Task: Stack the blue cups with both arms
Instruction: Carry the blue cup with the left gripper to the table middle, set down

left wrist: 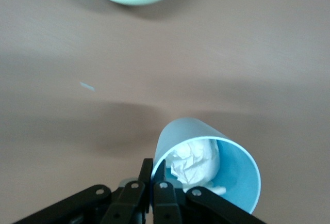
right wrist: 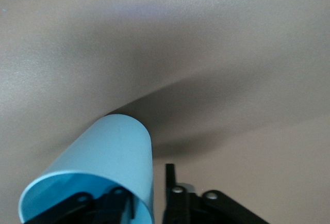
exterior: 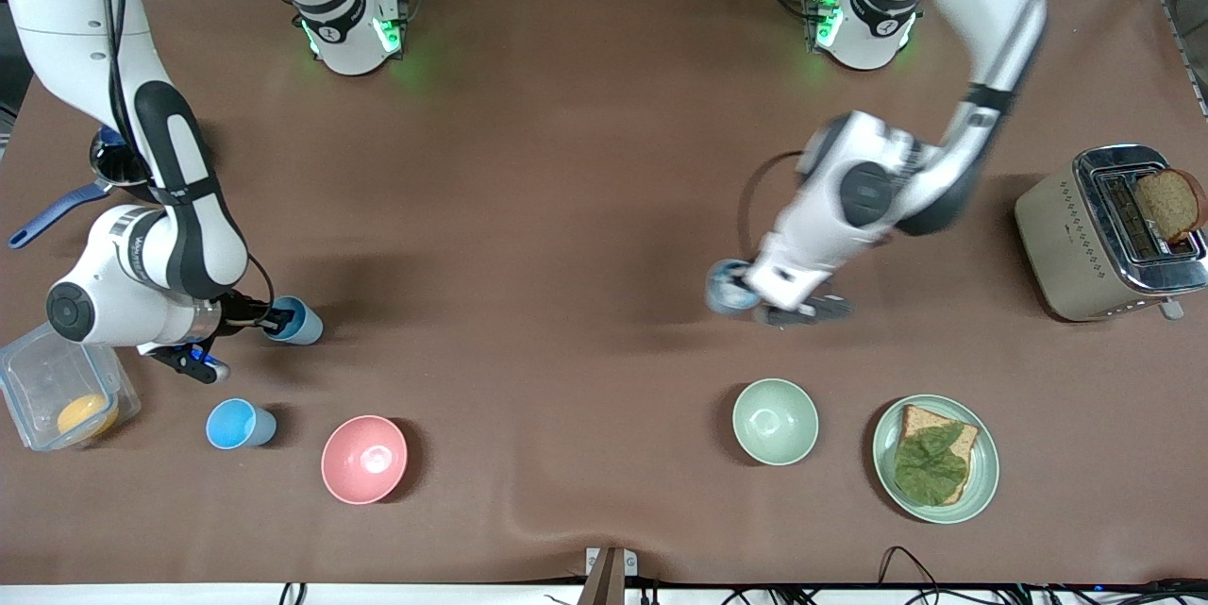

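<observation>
A: Log the grippers first.

B: Left gripper (exterior: 766, 301) is up over the bare table, farther from the front camera than the pale green bowl (exterior: 775, 421). Its fingers (left wrist: 154, 193) are pinched on the rim wall of a grey-blue cup (left wrist: 211, 170), one inside, one outside. Crumpled white paper (left wrist: 196, 162) sits in that cup.

A: Right side?

B: Right gripper (exterior: 247, 314) is closing the same way on the rim of a second blue cup (exterior: 294, 321), at the right arm's end of the table; I cannot tell whether the base touches the cloth. A third blue cup (exterior: 240, 424) stands free on the table, nearer the front camera, beside the pink bowl (exterior: 364, 459).

A: Handling notes?

B: Judgement only: thin plastic tumblers, light, smooth, slightly springy at the rim. A hard squeeze could oval the mouth and spoil nesting. Rim pinch is the sensible hold, leaving the tapered base free to drop into another cup. The paper wad may block a full seat.
</observation>
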{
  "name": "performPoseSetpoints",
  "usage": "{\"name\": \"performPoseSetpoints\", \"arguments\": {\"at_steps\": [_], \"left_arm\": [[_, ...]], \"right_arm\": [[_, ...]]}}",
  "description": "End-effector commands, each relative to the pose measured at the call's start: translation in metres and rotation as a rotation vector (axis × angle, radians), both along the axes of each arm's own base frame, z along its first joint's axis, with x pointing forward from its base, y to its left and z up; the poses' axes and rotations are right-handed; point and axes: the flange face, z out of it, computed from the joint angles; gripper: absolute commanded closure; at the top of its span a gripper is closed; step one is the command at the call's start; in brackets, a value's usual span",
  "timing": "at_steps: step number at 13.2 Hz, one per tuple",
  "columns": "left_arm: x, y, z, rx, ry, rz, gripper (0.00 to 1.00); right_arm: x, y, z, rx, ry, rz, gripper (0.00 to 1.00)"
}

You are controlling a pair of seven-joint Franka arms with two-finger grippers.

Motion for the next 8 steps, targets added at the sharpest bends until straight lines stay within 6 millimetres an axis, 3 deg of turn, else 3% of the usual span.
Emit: {"name": "performPoseSetpoints", "arguments": {"at_steps": [1,5,8], "left_arm": [[-0.006,-0.074,-0.024,-0.034,0.038,0.062,1.00],[-0.033,-0.135,-0.059,-0.018,0.036,0.073,1.00],[-0.048,-0.153,-0.085,0.008,0.010,0.103,1.00]], "right_arm": [[0.002,0.003,0.013,0.014,-0.012,-0.020,1.00],[0.000,-0.002,0.064,0.032,-0.028,-0.010,1.00],[-0.006,0.009,0.122,0.056,-0.027,0.011,1.00]]}}
